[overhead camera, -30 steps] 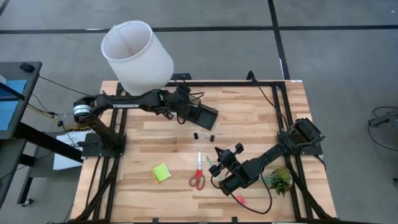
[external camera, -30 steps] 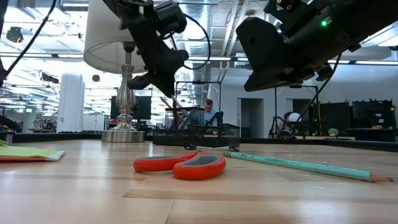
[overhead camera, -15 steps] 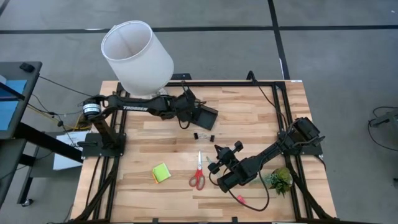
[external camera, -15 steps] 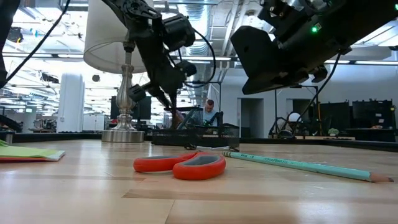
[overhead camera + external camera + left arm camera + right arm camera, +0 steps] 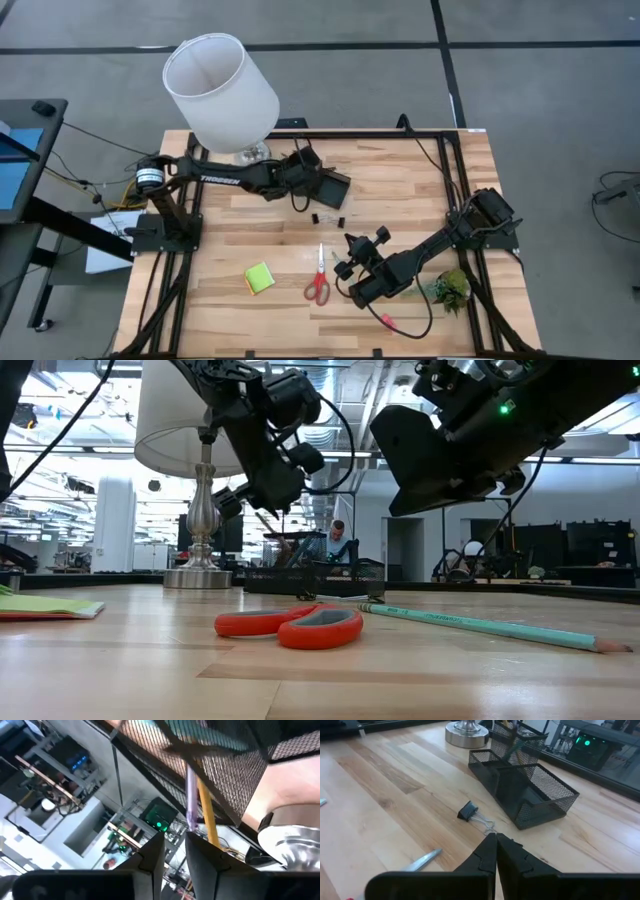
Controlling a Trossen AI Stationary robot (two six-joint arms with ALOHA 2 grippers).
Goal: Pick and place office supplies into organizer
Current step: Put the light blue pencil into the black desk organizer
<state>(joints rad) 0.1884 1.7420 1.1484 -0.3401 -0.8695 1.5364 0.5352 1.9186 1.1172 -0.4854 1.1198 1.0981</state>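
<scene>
The black mesh organizer point(image 5: 328, 187) point(image 5: 525, 795) stands on the far middle of the table. A purple pen point(image 5: 190, 800) and a yellow pencil point(image 5: 206, 815) stick out of its cup. My left gripper point(image 5: 303, 172) point(image 5: 175, 855) hovers at the cup's left side, fingers a narrow gap apart, with nothing between them. My right gripper point(image 5: 352, 250) point(image 5: 496, 840) is shut and empty, above the table near the black clips point(image 5: 325, 217) point(image 5: 468, 811). Red-handled scissors point(image 5: 318, 278) point(image 5: 290, 625), a lime-green sticky pad point(image 5: 260, 277), a teal pencil point(image 5: 480, 625) and a pink-red piece point(image 5: 387, 321) lie flat on the wood.
The lamp with its white shade point(image 5: 220, 85) stands on its metal base point(image 5: 466, 732) just left of the organizer, behind my left arm. A small green plant point(image 5: 450, 288) sits by the right arm's base. A black frame runs around the table's edges.
My left arm has stretched out toward the table's right, carrying its gripper a little farther along the organizer's left side and turning it. My right gripper has stayed almost still above the clips. Nothing on the table has moved.
</scene>
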